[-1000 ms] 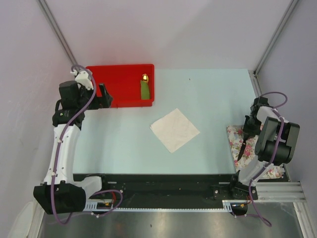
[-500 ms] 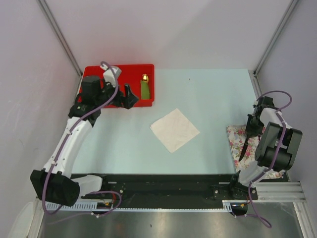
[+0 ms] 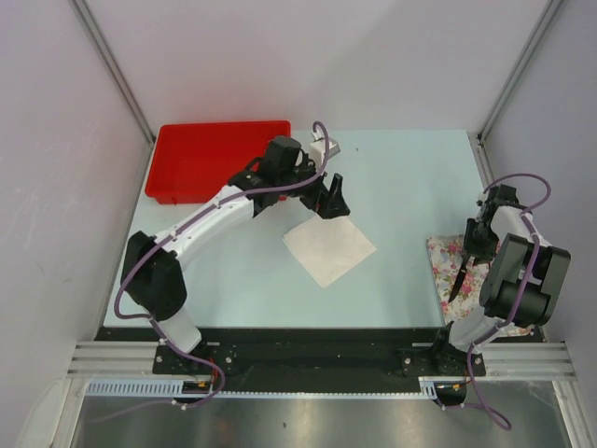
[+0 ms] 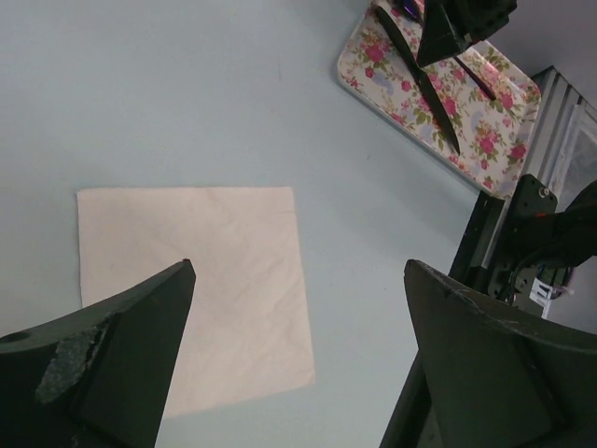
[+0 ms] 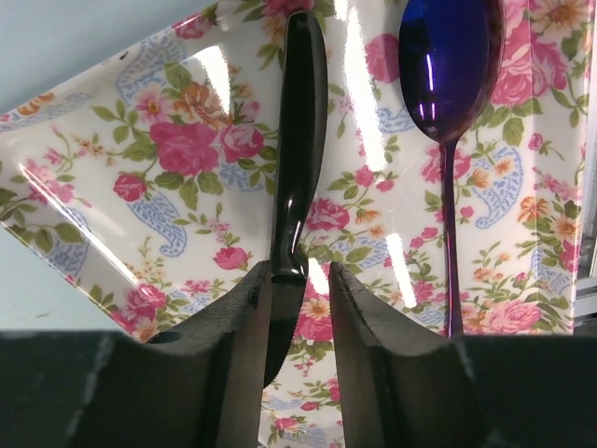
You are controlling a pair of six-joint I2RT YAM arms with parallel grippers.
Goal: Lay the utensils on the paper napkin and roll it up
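Knife (image 5: 297,140) lies on the floral tray (image 5: 112,140), between the slightly parted jaws of the right gripper (image 5: 298,308), unclamped. Centre it before you close. Left gripper (image 4: 298,280) hangs wide apart at the paper napkin (image 4: 196,280).

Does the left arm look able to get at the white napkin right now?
Probably yes. The left gripper hangs open over the napkin, nothing lies on the napkin or between them, and the knife and spoon sit far off on the flowered tray.
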